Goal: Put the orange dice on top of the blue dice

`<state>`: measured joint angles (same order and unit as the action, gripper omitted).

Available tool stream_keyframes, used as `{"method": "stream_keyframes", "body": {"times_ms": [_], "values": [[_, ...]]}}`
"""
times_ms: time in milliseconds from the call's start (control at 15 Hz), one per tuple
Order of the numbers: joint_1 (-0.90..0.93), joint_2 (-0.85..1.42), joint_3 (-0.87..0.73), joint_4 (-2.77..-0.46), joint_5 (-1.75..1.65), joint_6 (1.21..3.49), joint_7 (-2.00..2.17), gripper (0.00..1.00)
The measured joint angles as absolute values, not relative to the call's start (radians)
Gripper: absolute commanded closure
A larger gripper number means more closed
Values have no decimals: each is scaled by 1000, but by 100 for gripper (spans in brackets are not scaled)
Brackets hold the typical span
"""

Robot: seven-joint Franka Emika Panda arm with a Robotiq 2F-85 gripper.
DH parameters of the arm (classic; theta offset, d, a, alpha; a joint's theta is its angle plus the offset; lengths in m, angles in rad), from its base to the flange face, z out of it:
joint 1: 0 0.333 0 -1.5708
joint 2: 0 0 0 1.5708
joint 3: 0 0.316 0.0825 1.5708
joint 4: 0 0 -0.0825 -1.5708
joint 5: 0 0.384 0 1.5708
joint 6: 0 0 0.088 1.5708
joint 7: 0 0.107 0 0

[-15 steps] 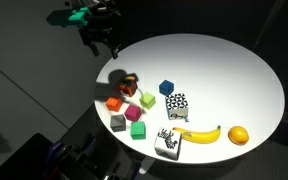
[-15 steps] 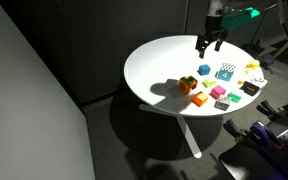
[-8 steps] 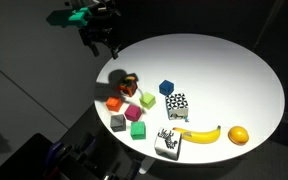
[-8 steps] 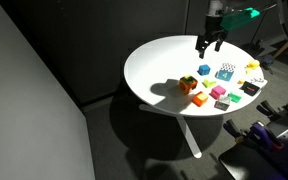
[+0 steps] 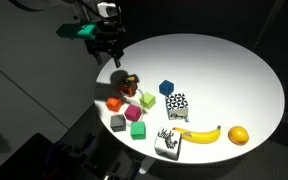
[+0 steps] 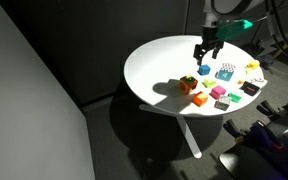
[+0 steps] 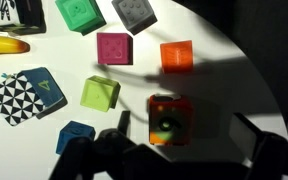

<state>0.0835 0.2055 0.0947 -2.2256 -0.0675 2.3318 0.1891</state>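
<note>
The orange dice (image 5: 130, 85) sits on the round white table (image 5: 224, 70) near its edge, partly in shadow. It also shows in an exterior view (image 6: 188, 84) and in the wrist view (image 7: 169, 120). The blue dice (image 5: 167, 88) stands apart from it on the table, and shows in both an exterior view (image 6: 204, 70) and the wrist view (image 7: 76, 137). My gripper (image 5: 109, 55) is open and empty, hovering above the orange dice (image 6: 206, 52). In the wrist view the dice lies between my spread fingers (image 7: 184, 135).
Around the dice lie a plain red-orange cube (image 5: 115, 102), a yellow-green cube (image 5: 147, 100), a magenta cube (image 5: 134, 112), a grey cube (image 5: 118, 122) and a green cube (image 5: 138, 130). Black-and-white cubes (image 5: 176, 105), a banana (image 5: 199, 134) and an orange fruit (image 5: 238, 135) lie nearby.
My gripper has moved down over the table, closer to the orange dice. The objects have not moved.
</note>
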Motion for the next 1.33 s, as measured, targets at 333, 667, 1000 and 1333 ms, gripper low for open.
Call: {"method": "stream_keyframes", "body": {"times_ms": [333,667,1000,1333], "values": [[101,292,84,-2190,-71,2380,191,0],[146,395,50,-2129,-115,2420,227,0],[183,488,18,-2061,-125,2443,248,0],[208,556,-13,-2005,-127,2444,255,0]]}}
